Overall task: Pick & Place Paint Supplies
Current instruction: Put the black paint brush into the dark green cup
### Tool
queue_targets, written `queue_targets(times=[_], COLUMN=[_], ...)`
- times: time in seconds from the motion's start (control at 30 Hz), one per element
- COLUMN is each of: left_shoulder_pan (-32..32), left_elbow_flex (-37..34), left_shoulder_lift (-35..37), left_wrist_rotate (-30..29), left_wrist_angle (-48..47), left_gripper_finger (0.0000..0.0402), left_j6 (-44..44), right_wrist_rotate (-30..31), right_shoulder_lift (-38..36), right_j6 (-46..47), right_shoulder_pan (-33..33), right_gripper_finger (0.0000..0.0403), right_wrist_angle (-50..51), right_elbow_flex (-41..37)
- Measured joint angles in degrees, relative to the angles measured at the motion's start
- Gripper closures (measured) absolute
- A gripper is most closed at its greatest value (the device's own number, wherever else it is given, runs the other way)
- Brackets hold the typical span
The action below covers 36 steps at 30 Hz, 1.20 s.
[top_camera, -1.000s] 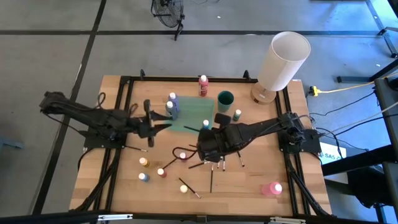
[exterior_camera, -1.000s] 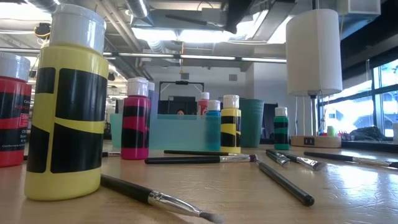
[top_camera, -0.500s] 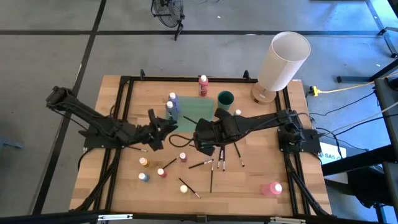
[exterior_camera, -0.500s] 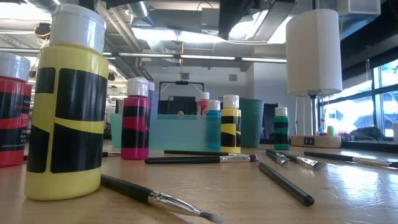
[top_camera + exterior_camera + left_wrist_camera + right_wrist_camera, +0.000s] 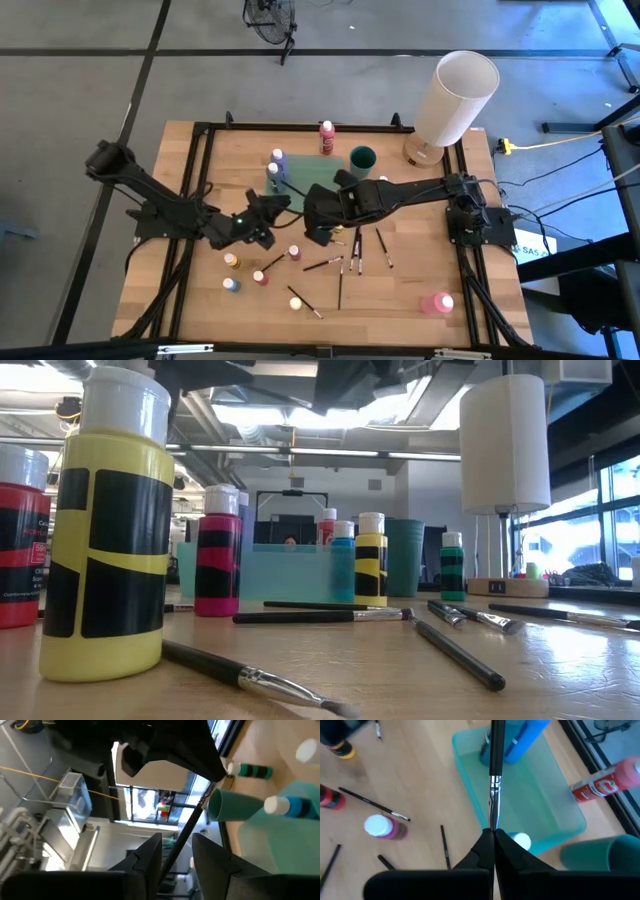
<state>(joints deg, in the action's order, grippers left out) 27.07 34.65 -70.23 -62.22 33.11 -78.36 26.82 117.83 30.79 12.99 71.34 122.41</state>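
Right end effector (image 5: 493, 836), brush (image 5: 493, 775) over tray (image 5: 555, 805)

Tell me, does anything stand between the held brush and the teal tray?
Nothing visible does. The right end effector holds the brush above the open tray; bottles stand only at its ends.

left end effector (image 5: 262, 222): partly closed, mid-table | right end effector (image 5: 318, 212): closed, mid-table
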Motion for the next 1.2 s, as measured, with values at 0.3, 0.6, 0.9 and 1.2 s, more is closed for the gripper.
queue_targets(times=[0.3, 0.6, 0.9, 1.2], left_shoulder_pan=[-0.3, -1.8, -2.8, -2.8], left_elbow_flex=[0.0, 0.0, 0.0, -0.1], left_shoulder_lift=[-3.6, -5.8, -5.8, -5.8], left_wrist_rotate=[-1.4, -1.9, -2.2, -2.4], left_wrist_angle=[6.3, 7.9, 7.9, 6.3], left_gripper_finger=[0.0297, 0.0297, 0.0302, 0.0357], left_j6=[-7.9, -9.9, -9.6, -9.7], right_wrist_rotate=[-2.1, -4.4, -5.0, -5.0], right_shoulder_lift=[0.0, 0.0, 0.0, -0.2], right_j6=[-1.5, -1.7, -1.7, -1.9], right_shoulder_pan=[0.0, 0.1, 0.3, 0.3], right_gripper_finger=[0.0403, 0.0403, 0.0403, 0.0403], right_wrist_angle=[-3.0, -4.7, -4.9, -4.9], right_elbow_flex=[0.0, 0.0, 0.0, 0.0])
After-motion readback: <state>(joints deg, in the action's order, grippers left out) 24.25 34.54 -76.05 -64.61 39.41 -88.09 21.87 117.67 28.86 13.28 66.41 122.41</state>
